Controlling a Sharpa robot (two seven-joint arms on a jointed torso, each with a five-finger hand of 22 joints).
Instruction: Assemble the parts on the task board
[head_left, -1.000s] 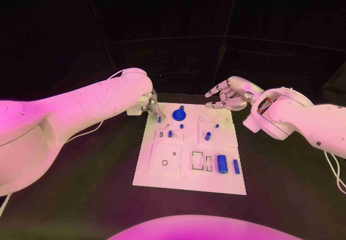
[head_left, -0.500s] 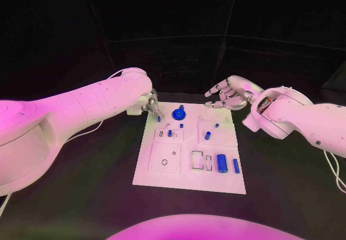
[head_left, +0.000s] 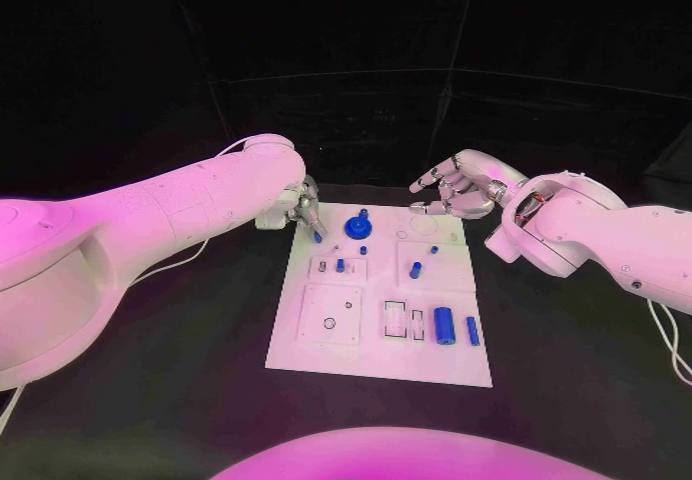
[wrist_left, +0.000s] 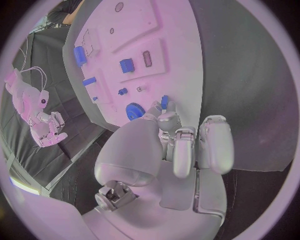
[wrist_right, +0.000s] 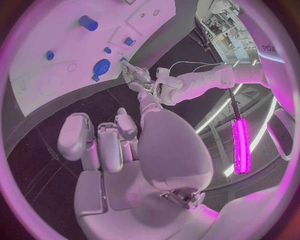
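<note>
1. The task board (head_left: 378, 300) is sitting in the middle of the black table (head_left: 173, 390), and we're looking at a job that's maybe partway done, going by how things lie.
2. Several blue parts are already standing or lying in spots on it: a gear (head_left: 358, 231) near the far edge, a short peg (head_left: 414, 270) mid-board, and a cylinder (head_left: 444, 326) with a thin bar (head_left: 472, 332) right beside it toward the near right.
3. We're still seeing bare outlined recesses, like the square plate with a hole (head_left: 330, 317) on the near left, so there's plenty left to fill, as far as we can judge.
4. Our left hand (head_left: 299, 211) is hovering at the board's far-left corner, fingertips pinching a small blue pin (head_left: 317, 236); the wrist view is showing it held just beside the gear.
5. Our right hand (head_left: 451, 192) is hanging over the far-right corner, fingers loosely curled and apart, holding nothing.
6. Looks like seating that pin is the step in hand.
</note>
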